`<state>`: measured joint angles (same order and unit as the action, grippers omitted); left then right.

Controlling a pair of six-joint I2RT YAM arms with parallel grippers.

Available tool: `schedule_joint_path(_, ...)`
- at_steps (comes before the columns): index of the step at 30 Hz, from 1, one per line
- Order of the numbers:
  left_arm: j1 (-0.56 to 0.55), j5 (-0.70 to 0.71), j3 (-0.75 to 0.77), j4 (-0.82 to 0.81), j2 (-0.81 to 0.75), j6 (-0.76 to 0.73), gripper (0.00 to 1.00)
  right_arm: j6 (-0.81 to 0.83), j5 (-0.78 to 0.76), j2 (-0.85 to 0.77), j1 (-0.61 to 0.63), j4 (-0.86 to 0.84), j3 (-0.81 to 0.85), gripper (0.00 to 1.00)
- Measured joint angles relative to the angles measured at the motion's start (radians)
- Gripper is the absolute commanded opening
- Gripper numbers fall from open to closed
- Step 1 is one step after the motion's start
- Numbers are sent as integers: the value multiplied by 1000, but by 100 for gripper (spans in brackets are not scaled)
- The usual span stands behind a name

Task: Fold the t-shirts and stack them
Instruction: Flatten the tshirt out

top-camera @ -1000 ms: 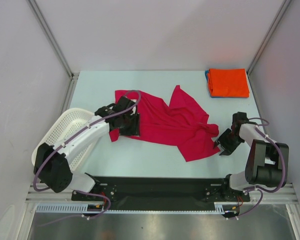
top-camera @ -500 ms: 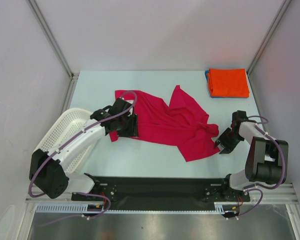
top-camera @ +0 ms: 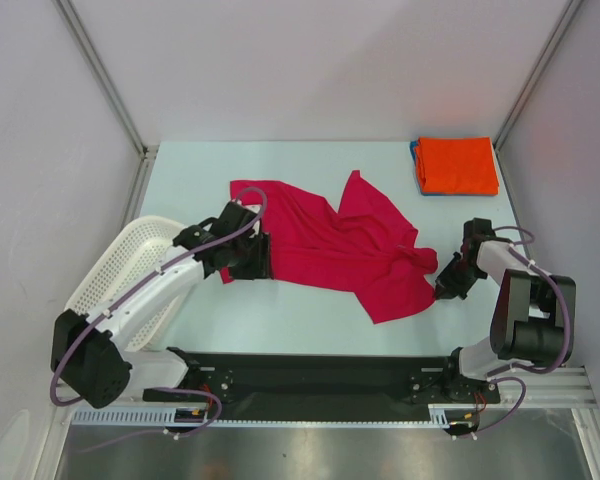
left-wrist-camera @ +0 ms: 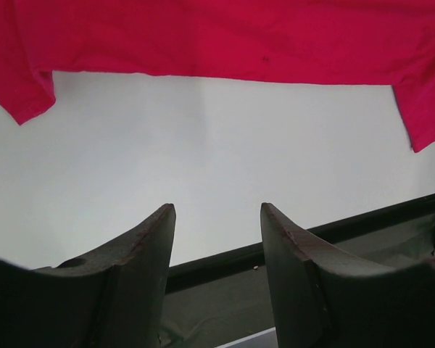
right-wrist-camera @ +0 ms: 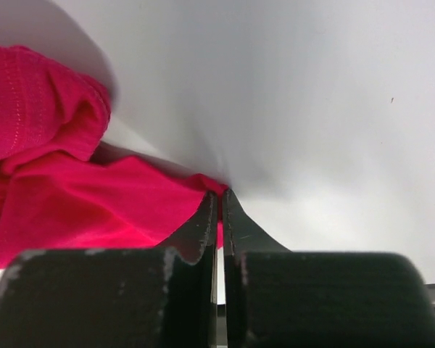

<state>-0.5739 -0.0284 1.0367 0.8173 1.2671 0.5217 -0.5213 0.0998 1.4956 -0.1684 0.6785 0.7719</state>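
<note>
A crimson t-shirt (top-camera: 330, 245) lies crumpled and spread across the middle of the table. My left gripper (top-camera: 250, 258) stands at its near left edge, open, with only bare table between the fingers (left-wrist-camera: 217, 210); the crimson cloth (left-wrist-camera: 225, 36) lies just beyond the tips. My right gripper (top-camera: 448, 285) is low at the shirt's right corner, jaws shut (right-wrist-camera: 219, 196) on a thin pinch of the crimson hem (right-wrist-camera: 72, 210). At the back right an orange t-shirt (top-camera: 458, 165) sits folded on a blue one (top-camera: 416, 160), of which only a sliver shows.
A white perforated basket (top-camera: 120, 265) stands at the left edge, beside and partly under the left arm. The black base rail (top-camera: 310, 375) runs along the near edge and shows behind the left fingers (left-wrist-camera: 362, 225). Grey walls close in the sides and back.
The right gripper's jaws have closed on the shirt's right corner. The left arm has drawn back a little, its gripper staying open at the shirt's left edge.
</note>
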Motion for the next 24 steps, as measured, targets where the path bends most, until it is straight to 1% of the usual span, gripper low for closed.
schedule_joint_path(3,19,2,-34,13,-37,12,58,-13,-18,-19,8,5,-4,0)
schedule_joint_path(8,136,7,-104,38,-91,45,57,-76,-103,-119,5,79,-6,0)
schedule_joint_path(11,196,32,-121,53,-101,66,57,-92,-124,-203,-15,132,5,0)
schedule_joint_path(14,224,80,-121,65,-108,97,56,-92,-147,-239,-51,191,40,0)
schedule_joint_path(15,230,100,-124,65,-110,113,56,-89,-156,-245,-60,210,53,0)
schedule_joint_path(18,247,144,-148,50,-109,160,47,-82,-194,-267,-74,264,98,0)
schedule_joint_path(19,253,155,-163,44,-105,174,42,-78,-209,-276,-77,286,117,0)
schedule_joint_path(20,259,161,-175,40,-95,190,40,-74,-225,-284,-79,304,135,0)
schedule_joint_path(24,264,182,-229,11,-45,242,40,-61,-253,-302,-75,325,162,0)
